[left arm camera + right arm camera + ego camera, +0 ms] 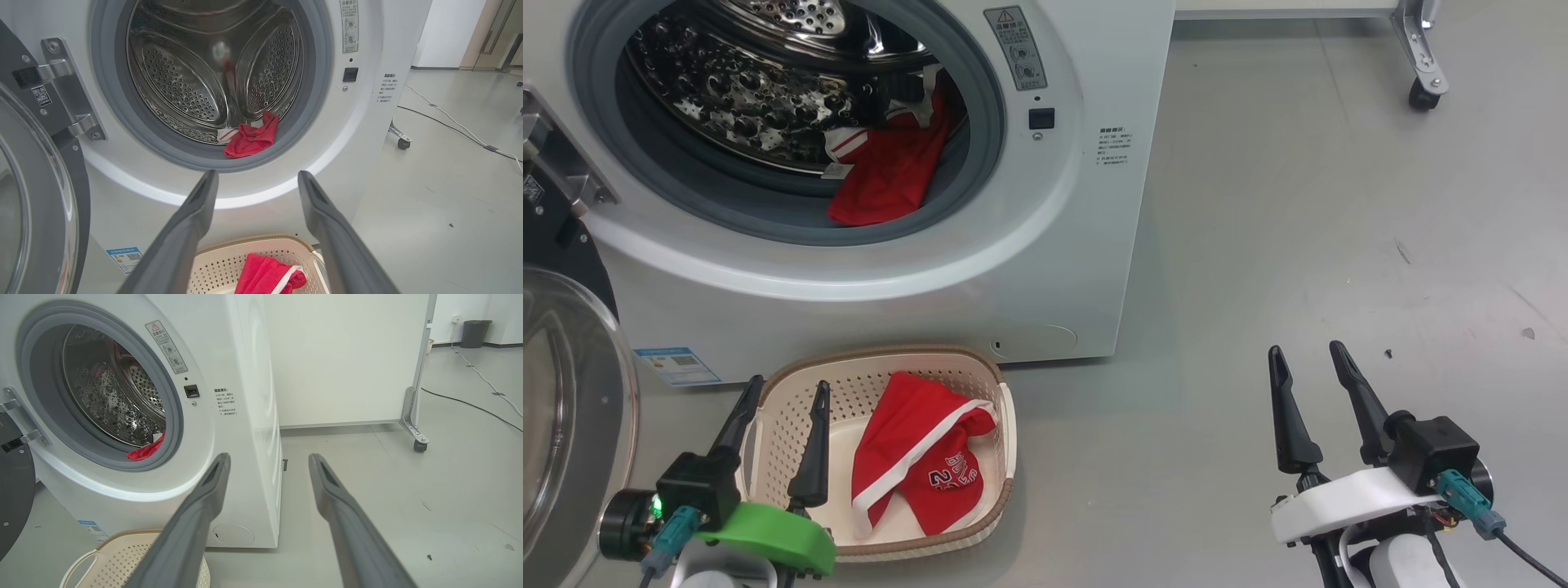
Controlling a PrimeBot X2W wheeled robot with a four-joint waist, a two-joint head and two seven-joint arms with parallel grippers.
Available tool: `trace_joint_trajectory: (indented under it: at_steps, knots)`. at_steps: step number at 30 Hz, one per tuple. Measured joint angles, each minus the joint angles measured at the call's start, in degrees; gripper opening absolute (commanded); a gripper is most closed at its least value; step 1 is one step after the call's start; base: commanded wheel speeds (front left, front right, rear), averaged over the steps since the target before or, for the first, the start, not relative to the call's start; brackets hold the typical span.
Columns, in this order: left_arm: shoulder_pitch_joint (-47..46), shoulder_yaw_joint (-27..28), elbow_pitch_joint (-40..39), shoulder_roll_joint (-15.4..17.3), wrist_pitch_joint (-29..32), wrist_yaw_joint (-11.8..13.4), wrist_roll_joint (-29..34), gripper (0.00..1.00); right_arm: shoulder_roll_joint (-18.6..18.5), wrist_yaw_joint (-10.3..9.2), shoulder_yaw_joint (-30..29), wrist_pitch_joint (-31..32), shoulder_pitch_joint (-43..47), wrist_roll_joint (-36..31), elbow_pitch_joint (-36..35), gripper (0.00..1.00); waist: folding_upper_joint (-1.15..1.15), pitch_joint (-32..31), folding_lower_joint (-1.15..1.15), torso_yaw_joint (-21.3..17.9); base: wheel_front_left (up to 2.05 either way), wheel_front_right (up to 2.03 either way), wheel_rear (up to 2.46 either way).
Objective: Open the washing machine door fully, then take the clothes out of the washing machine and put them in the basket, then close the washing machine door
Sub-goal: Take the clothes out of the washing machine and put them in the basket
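Standing here by the washing machine (1045,245), and the door (572,408) is swung wide open on its left-side hinge, with the glass bowl showing at the far left. The steel drum (735,90) is in plain sight behind the grey seal (686,196).

The clothes (923,457) are split between two places. One red piece with white trim and dark lettering is lying crumpled in the basket (882,355), more toward its right half. A second red bundle (890,175) is at the bottom right of the drum opening, draped over the lip of the seal, with a bit of white trim showing behind it.

The basket sits on the floor (1298,204) right in front of the machine, just beside its lower front panel and close to the little blue label (678,366).

The left end effector (790,382) is spread wide with nothing between its fingers. It hangs over the left side of the basket, pointing up at the drum opening. From its own camera the red bundle sits just above the gap between the fingertips.

The right end effector (1305,349) is also spread wide and empty. It's over bare floor to the right of the machine, well apart from the basket.

Further back there's a caster wheel (1421,96) on a white panel's frame and a cable (470,404) trailing across the floor.
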Motion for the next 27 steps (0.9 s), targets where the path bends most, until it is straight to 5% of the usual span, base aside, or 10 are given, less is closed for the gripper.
trace_joint_trajectory:
  at_steps: [15,27]
  knots:
    - [-0.08,2.36,-1.80,1.09,0.29,0.00,-1.31,1.00,0.01,-0.01,2.09,0.00,-0.18,-0.01,-1.60,1.00,0.00,5.20,0.00,-1.41,0.00,0.00,0.00]
    - [-8.04,5.58,-3.57,5.36,7.37,-0.38,-3.96,1.00,0.01,-0.42,4.99,0.00,-2.79,0.04,-2.82,1.00,0.00,13.01,0.00,-4.75,0.00,0.00,0.00]
